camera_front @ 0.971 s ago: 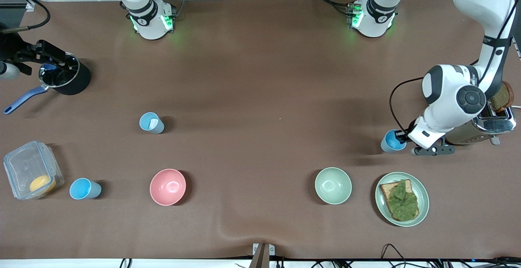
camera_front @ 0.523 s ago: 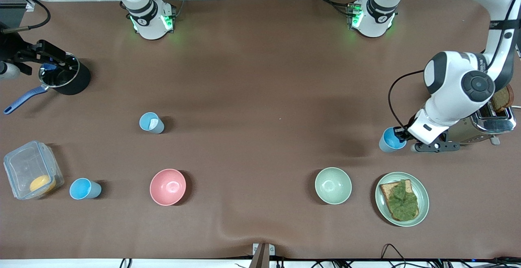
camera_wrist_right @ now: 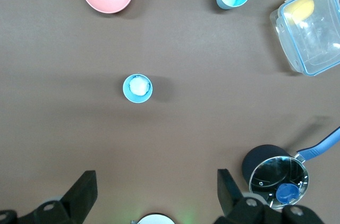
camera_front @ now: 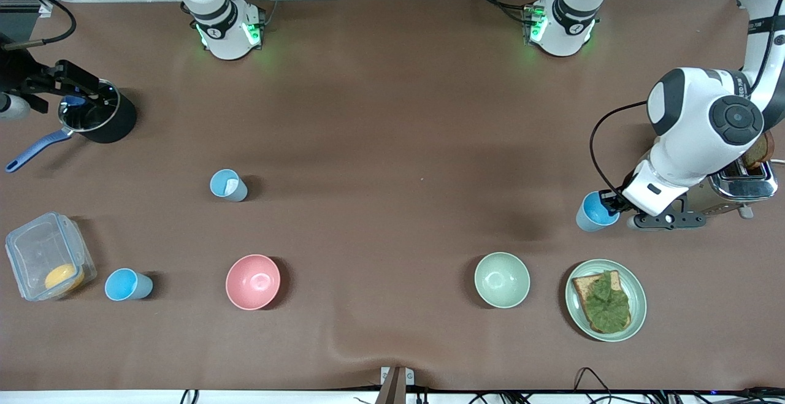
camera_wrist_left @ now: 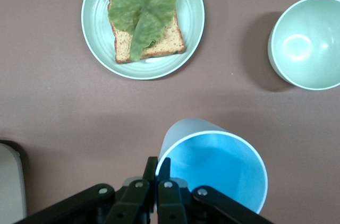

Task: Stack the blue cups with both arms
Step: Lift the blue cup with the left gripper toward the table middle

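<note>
Landmark: the pink bowl point(camera_front: 252, 281) on the brown tabletop point(camera_front: 392, 116).

Toward the right arm's end of the tabletop from the bowl, a clear lidded container point(camera_front: 49, 255) lies with a first blue cup point(camera_front: 127, 285) just beside it, level with the bowl. A second blue cup point(camera_front: 228, 184), with a white patch inside, stands farther from the front camera than the bowl.

The right claw point(camera_wrist_right: 154, 195) hangs high over the tabletop, fingers spread wide, holding nothing; this arm waits.

Well toward the left arm's end from the bowl stand a pale green bowl point(camera_front: 501, 279), then a plate point(camera_front: 605, 300) with lettuce on bread. There the left claw point(camera_wrist_left: 158, 171) is pinching the rim of a third blue cup point(camera_front: 593, 212), one finger inside and one outside the wall; the cup tilts
</note>
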Controlling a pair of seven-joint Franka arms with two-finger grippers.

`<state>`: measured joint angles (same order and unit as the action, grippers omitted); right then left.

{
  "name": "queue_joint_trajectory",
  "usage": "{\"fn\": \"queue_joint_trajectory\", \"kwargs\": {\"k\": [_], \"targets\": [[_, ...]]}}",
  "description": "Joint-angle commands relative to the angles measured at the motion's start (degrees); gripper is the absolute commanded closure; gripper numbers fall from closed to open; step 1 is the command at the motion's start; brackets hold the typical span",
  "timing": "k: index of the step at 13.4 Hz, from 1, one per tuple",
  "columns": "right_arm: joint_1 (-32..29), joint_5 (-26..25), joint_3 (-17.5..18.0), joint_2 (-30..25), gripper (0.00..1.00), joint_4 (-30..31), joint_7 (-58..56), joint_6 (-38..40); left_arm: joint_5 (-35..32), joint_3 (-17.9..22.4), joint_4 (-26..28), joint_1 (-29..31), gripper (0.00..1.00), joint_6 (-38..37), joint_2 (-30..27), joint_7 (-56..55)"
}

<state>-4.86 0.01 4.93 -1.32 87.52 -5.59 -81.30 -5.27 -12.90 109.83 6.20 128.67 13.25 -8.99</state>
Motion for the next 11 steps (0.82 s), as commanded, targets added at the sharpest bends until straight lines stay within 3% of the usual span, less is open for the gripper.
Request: {"fn": "queue_joint_trajectory", "kwargs": {"k": [1,6,11], "targets": [[0.20,0.79,-0.19,-0.09,0.00,-0.86,0.58,0.97,-0.53,-1.60,-0.58,0.48,1.00,-2.10,-1.56,-1.03],[0.29,0.79,-0.19,-0.09,0.00,-0.86,0.58,0.88,-0.35,-1.60,-3.66,0.48,1.00,-7.72,-1.56,-0.94],[0.29,0.79,-0.10,-0.09,0.00,-0.86,0.58,0.88,0.26,-2.65,-5.06,0.13,1.00,-8.79,-1.12,-1.03]]}}
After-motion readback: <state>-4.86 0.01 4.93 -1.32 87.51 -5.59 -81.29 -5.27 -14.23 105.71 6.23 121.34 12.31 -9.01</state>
